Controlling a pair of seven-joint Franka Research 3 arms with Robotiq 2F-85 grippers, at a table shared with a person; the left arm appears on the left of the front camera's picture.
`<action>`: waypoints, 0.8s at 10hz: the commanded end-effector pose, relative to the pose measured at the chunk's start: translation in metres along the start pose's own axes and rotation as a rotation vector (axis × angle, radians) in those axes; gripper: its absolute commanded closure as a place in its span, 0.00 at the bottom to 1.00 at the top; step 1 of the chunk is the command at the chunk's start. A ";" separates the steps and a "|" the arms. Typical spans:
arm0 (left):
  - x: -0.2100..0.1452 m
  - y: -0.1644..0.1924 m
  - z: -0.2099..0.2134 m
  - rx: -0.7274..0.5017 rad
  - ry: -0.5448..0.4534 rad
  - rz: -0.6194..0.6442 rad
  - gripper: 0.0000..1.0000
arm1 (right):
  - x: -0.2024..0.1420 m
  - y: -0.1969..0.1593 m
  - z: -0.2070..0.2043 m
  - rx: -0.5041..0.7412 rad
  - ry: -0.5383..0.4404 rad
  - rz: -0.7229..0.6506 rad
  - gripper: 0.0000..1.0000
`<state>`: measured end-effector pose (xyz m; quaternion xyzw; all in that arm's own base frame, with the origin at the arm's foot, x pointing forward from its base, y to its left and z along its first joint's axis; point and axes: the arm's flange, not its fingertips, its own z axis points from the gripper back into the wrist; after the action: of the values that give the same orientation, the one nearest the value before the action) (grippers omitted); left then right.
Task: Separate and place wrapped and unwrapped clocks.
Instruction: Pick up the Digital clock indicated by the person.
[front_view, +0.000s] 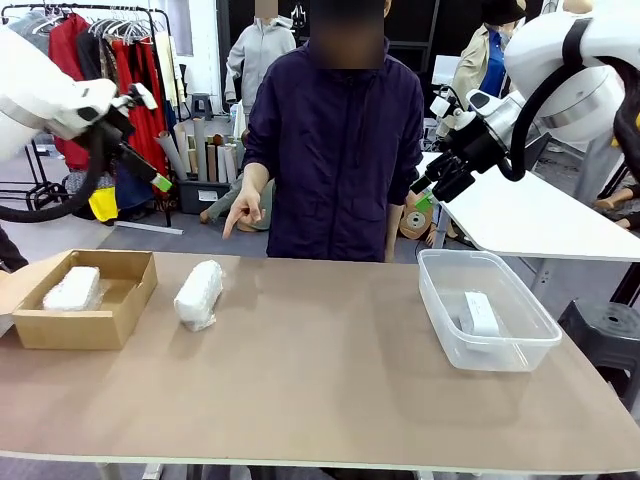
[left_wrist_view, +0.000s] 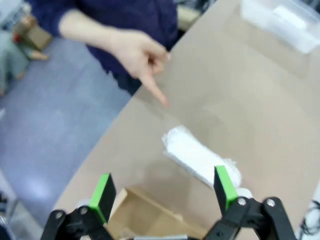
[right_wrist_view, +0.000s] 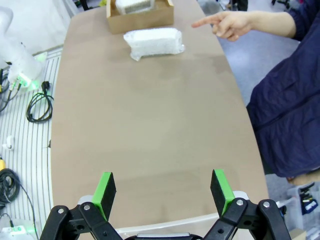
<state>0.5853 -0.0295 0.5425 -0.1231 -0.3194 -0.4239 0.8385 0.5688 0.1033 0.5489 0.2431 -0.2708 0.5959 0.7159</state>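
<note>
L gripper (left_wrist_view: 162, 192) & R gripper (right_wrist_view: 162, 192) gape wide, empty. Bundle (front_view: 198, 293) lies mid-left of front frame, beside box (front_view: 70, 330). Person's hand (front_view: 243, 208) points near it: you risk hitting it w/ L; crinkly wrap may slip.

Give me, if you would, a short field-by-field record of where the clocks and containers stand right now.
Brown cardboard box: left end of the tan table, holding one crinkly white padded bundle
Second crinkly white padded bundle: loose on the table, beside the box
Clear plastic bin: right side of the table, holding the smooth white rounded block
Person's hand: pointing down towards the loose bundle
Left jaws: open, raised over the left end
Right jaws: open, raised over the right side
</note>
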 end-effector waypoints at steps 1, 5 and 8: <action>-0.006 -0.021 -0.016 0.071 0.200 0.125 0.00 | 0.000 0.000 0.000 0.000 0.000 0.001 0.00; -0.008 -0.032 -0.052 0.119 0.273 0.175 0.00 | 0.000 0.000 0.000 0.000 0.000 0.001 0.00; -0.016 -0.030 -0.050 0.161 0.295 0.161 0.00 | 0.000 0.000 0.000 0.000 0.000 0.001 0.00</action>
<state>0.5778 -0.0682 0.4913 -0.0373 -0.2212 -0.3539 0.9080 0.5688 0.1034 0.5489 0.2431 -0.2707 0.5960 0.7158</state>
